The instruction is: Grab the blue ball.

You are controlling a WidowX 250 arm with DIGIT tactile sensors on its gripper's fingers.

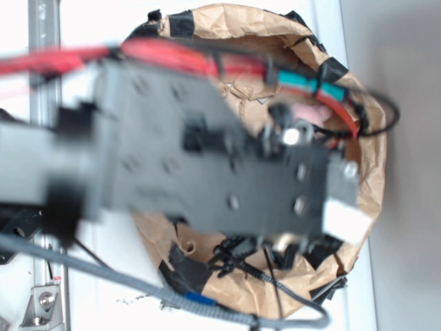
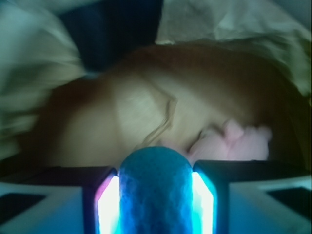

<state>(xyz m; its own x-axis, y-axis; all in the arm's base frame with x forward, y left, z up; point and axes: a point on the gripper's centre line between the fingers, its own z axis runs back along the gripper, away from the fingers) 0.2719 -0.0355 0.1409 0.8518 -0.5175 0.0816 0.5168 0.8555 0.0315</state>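
In the wrist view the blue ball fills the gap between my two lit finger pads, pressed on both sides and squeezed taller than wide. My gripper is shut on it, inside the brown paper bag. In the exterior view the black arm and gripper body hang over the bag's mouth and hide the ball and the fingertips.
A pink plush toy lies on the bag's floor just beyond and to the right of the ball; a bit of it shows in the exterior view. The bag's crumpled walls rise all round. Cables cross the arm.
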